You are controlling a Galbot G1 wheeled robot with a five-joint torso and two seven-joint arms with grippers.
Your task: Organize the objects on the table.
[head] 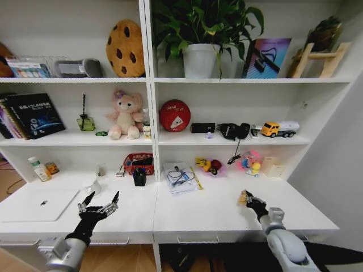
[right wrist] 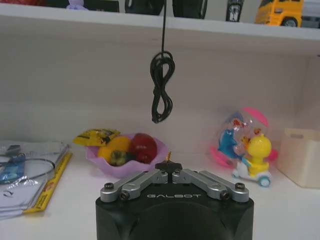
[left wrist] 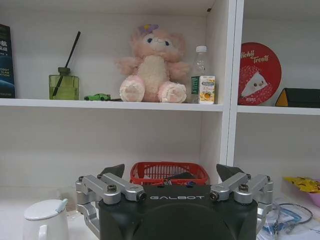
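My left gripper (head: 101, 200) (left wrist: 170, 172) hovers open over the left part of the white table (head: 221, 212), with nothing between its fingers. A white cup (head: 93, 186) (left wrist: 45, 220) stands just beyond it, and a silver laptop (head: 39, 204) lies shut to its left. My right gripper (head: 248, 198) (right wrist: 170, 169) is low over the table's right part, shut on a small yellowish piece (head: 243, 197) (right wrist: 170, 157) that pokes out at its tips. A green-labelled bottle (head: 39, 169) stands at the far left. A tiny green toy car (head: 101, 134) (left wrist: 97, 97) sits on the shelf.
At the back of the table are a red basket (head: 139, 163) (left wrist: 167, 172), a black object (head: 139, 177), bagged cables on papers (head: 181, 177), a pink fruit bowl (head: 210, 166) (right wrist: 125, 152), a colourful toy (head: 251, 162) (right wrist: 247, 150) and a cream box (head: 272, 167). A black cable (right wrist: 161, 85) hangs from the shelf.
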